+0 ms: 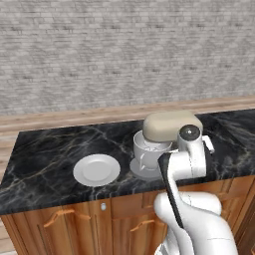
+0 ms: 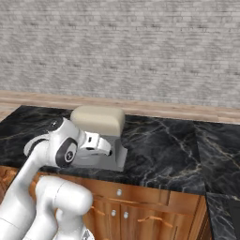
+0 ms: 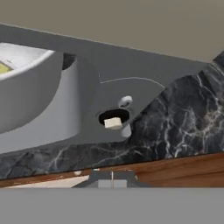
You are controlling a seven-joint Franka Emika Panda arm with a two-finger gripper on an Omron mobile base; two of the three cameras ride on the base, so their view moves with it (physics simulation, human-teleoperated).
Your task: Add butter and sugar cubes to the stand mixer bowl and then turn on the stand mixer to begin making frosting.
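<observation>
The stand mixer (image 1: 172, 125) has a beige head and stands on the black marble counter. Its grey-white bowl (image 1: 149, 151) sits under the head. In the hand view the bowl (image 3: 35, 96) fills the left, and a bit of yellow butter (image 3: 3, 68) shows inside its rim. The sugar cubes are hidden. On the mixer's grey side (image 3: 131, 61) a small beige switch (image 3: 113, 123) sits in a dark recess, with a pale knob (image 3: 125, 101) above it. My gripper (image 3: 112, 178) is shut and empty. It points at that switch from a short way off, at the mixer's right side (image 2: 108, 149).
A white plate (image 1: 96, 170) lies bare on the counter left of the mixer. The counter's front edge (image 3: 175, 154) and the wooden cabinets (image 1: 74, 219) run below. A brick wall backs the counter. Open marble (image 2: 168, 145) stretches right of the mixer.
</observation>
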